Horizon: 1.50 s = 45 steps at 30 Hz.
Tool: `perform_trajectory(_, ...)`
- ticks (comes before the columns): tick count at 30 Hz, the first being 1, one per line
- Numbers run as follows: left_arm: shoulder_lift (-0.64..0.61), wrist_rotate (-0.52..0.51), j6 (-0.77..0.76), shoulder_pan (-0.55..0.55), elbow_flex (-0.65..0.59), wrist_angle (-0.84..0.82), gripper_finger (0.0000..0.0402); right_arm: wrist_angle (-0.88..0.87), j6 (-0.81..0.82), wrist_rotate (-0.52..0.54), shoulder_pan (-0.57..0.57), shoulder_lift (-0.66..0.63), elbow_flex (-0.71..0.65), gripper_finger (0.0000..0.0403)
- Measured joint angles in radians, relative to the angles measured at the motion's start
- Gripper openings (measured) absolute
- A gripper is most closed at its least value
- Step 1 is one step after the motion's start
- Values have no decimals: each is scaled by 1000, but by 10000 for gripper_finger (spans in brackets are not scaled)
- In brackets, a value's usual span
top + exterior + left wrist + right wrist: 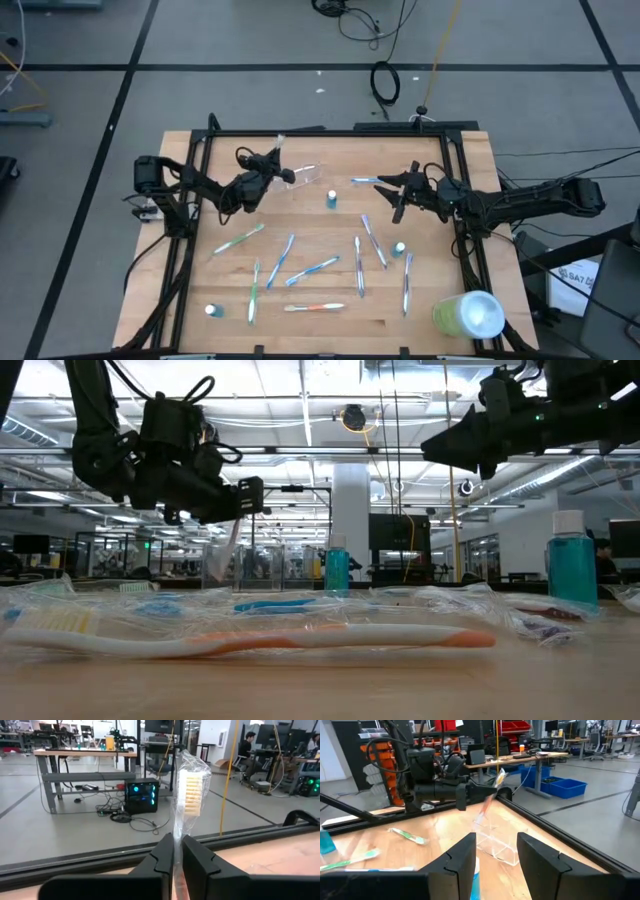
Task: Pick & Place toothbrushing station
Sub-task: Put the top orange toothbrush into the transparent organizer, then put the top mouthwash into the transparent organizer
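L hand [174, 851] clamps toothbrush [189, 787] (wrapped), bristles up.

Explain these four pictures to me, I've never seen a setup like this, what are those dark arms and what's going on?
Two robot arms work at a wooden table. One picture looks straight down, one looks level across the tabletop, and two come from cameras on the wrists. Wrapped toothbrushes and small blue bottles lie scattered about, with a clear cup on its side. The left gripper is raised above the table, shut on a wrapped toothbrush. The right gripper hangs open and empty, facing the cup.
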Motion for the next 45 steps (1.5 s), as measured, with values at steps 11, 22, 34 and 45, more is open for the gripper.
perform_trajectory(11, 0, 2, -32, -38, 0, -120, 29, 0, 1, -3, 0, 0, 0, 134)
perform_trajectory(22, 0, -13, -2, -88, 0, -125, 125, 0, 8, -4, 0, 0, 0, 134)
perform_trajectory(34, -26, -242, 275, -221, 0, 9, 216, -23, 9, -4, 0, 0, 0, 134)
perform_trajectory(45, -321, -231, 376, -412, 1, -60, 230, -23, 9, -4, 0, 0, 0, 134)
